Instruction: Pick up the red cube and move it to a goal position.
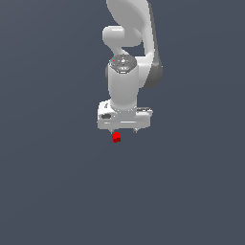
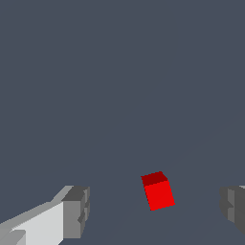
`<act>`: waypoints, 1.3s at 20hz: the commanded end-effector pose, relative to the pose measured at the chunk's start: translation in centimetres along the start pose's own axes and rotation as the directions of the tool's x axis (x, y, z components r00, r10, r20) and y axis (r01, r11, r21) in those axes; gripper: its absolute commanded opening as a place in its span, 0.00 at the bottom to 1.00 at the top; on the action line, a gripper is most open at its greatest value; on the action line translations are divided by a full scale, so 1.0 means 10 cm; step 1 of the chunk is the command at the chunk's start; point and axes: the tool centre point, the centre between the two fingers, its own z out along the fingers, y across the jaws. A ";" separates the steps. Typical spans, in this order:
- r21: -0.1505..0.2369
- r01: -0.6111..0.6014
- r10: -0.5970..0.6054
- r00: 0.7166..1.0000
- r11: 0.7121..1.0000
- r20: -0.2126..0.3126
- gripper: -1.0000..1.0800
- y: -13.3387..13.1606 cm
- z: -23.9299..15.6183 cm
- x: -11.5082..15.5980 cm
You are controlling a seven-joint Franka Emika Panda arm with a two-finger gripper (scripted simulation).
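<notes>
One red cube [image 2: 158, 191] is seen between the spread fingers [image 2: 76, 210] of the gripper [image 2: 155, 210], untouched and nearer neither clearly. If closed off-centre, the cube could be nudged aside or pinched on a corner.

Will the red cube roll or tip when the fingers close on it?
Probably not: the red cube has flat faces, so rolling seems unlikely. It lies between wide-apart fingers of the gripper, roughly midway.

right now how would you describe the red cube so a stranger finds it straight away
Find the big white robot arm against the flat dark grey ground; its end effector points down. Just under it sits the small bright red cube, between the open grey fingers and untouched. It is the only coloured thing in the scene.
</notes>
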 end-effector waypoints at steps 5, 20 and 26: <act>-0.001 0.066 -0.066 0.998 0.998 0.011 0.96 0.08 0.38 -0.20; -0.003 0.247 -0.247 0.968 0.969 0.037 0.96 0.37 1.44 -0.71; -0.004 0.262 -0.262 0.964 0.965 0.040 0.96 0.41 1.54 -0.74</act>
